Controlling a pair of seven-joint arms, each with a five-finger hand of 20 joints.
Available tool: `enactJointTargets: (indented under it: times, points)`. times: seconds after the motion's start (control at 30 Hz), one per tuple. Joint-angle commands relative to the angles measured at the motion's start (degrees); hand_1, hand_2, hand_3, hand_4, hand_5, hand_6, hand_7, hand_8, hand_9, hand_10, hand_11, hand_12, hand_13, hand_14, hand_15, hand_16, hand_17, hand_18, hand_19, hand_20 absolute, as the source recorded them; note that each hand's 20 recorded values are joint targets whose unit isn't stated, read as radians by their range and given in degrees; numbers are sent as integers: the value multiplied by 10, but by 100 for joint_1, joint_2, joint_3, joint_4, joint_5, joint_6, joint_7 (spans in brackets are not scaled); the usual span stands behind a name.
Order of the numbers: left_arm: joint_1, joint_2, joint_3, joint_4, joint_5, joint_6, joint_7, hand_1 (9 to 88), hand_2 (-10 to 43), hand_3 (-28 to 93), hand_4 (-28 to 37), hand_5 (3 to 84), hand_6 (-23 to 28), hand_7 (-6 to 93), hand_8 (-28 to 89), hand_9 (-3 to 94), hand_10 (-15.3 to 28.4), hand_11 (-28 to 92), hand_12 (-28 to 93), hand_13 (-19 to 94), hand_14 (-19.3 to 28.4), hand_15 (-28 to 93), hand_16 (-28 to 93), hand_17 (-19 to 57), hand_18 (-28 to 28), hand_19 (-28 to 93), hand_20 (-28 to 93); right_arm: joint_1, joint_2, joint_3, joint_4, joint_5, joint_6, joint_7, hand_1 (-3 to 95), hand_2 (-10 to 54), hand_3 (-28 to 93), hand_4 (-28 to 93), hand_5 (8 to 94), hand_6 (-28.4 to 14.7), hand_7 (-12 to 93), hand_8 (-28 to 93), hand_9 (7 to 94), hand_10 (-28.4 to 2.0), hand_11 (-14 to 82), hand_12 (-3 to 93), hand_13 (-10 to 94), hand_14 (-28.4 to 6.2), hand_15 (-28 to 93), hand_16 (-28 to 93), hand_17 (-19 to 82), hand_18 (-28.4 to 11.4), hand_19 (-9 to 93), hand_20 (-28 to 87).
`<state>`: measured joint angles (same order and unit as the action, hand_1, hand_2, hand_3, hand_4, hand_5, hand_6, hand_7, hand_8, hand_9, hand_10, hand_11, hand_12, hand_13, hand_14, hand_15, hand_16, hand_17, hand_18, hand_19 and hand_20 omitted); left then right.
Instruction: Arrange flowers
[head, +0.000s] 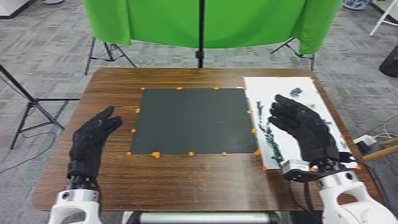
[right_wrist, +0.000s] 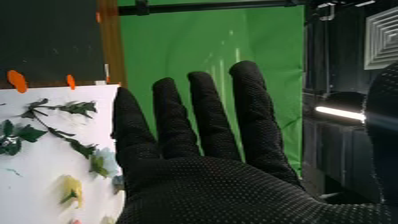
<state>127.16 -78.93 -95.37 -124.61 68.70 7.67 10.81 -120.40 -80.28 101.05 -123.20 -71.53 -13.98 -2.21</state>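
The right hand (head: 305, 125), fingers straight, empty, is the nearer one (handy, that); the leafy green stem (head: 272, 144) lies just left of it, roughly fore-and-aft on the white sheet (head: 277, 86).

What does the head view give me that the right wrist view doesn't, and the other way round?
Head view: the left hand, open above the table's left side; all four edges of the dark mat; and a black stand on the floor to the left.

Right wrist view: a pale yellow flower on the white sheet, and a lit lamp in the background.

Both: the open right hand, the mat, the white sheet, leafy greenery, orange markers and the green cloth.
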Motion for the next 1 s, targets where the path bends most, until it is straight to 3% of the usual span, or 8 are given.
enactJointTargets:
  times: [0.03, 0.23, 0.47, 0.53, 0.7, 0.77, 0.87, 1.0]
  points:
    - [35, -27, -9, 14, -6, -63, -71, 267, -44, 630, -206, 453, 26, 95, -58, 473, 119, 178, 163, 375, 151, 126, 59, 31, 131, 82, 218, -38, -12, -51, -16, -13, 145, -93, 124, -93, 699, -191, 401, -15, 132, -82, 364, -148, 32, 143, 277, -147, 70, 160, 193, -210, 38, 201]
    - [52, -44, -20, -1, -23, 4, -68, 268, -43, 629, -206, 454, 26, 95, -58, 475, 119, 178, 162, 375, 151, 126, 59, 30, 131, 82, 216, -117, 0, -188, -153, -459, 711, -119, 104, -95, 669, -271, 354, -10, 110, -76, 330, -146, 23, 135, 230, -145, 41, 143, 172, -236, 55, 158]
    - [84, -35, -24, -16, -8, -44, -89, 267, -44, 631, -207, 453, 25, 95, -58, 474, 120, 177, 162, 374, 151, 125, 60, 29, 131, 82, 216, -235, 393, -762, -199, -6411, 3302, 449, 250, -95, 664, -272, 480, -28, 199, -97, 564, -159, 163, 198, 578, -137, 265, 249, 345, -179, 431, 450]
    - [69, -23, -20, -10, -16, -44, -107, 267, -44, 630, -206, 453, 25, 95, -58, 475, 120, 178, 162, 374, 151, 125, 60, 28, 132, 83, 216, -372, 556, -714, -354, -6599, 2996, 837, 260, -95, 604, -281, 522, -28, 208, -95, 598, -158, 186, 201, 614, -137, 342, 241, 352, -187, 543, 476]
    - [39, -25, -11, -19, 16, -87, -161, 268, -43, 630, -206, 453, 25, 95, -58, 475, 119, 178, 163, 374, 150, 125, 61, 27, 132, 84, 216, -552, 1063, -653, -337, -7289, 2605, 1473, 441, -95, 69, -142, 609, -41, 184, -77, 659, -174, 195, 211, 651, -152, 438, 237, 356, -209, 669, 479]
    - [55, -10, -22, -33, 23, -104, -179, 268, -44, 630, -205, 454, 25, 95, -58, 476, 119, 179, 163, 374, 150, 125, 61, 27, 132, 84, 216, -574, 1263, -669, -361, -7488, 2279, 1763, 420, -95, 123, -164, 622, -40, 184, -75, 670, -173, 196, 212, 656, -151, 457, 238, 365, -211, 699, 483]
    - [61, 0, -42, -50, 25, -99, -188, 270, -43, 627, -206, 453, 25, 95, -58, 474, 119, 178, 162, 374, 150, 125, 61, 27, 132, 83, 215, -542, 1533, -697, -371, -7565, 1885, 2052, 300, -95, 480, -278, 640, -44, 179, -72, 687, -175, 200, 214, 686, -138, 488, 240, 401, -204, 753, 481]
    - [47, 26, -45, -52, 8, -54, -194, 270, -44, 628, -204, 453, 25, 95, -58, 474, 119, 178, 162, 374, 150, 125, 61, 27, 132, 83, 215, -371, 1815, -757, -304, -7618, 1565, 2246, 307, -95, 512, -282, 657, -47, 174, -70, 712, -178, 204, 214, 731, -115, 499, 244, 454, -186, 795, 482]
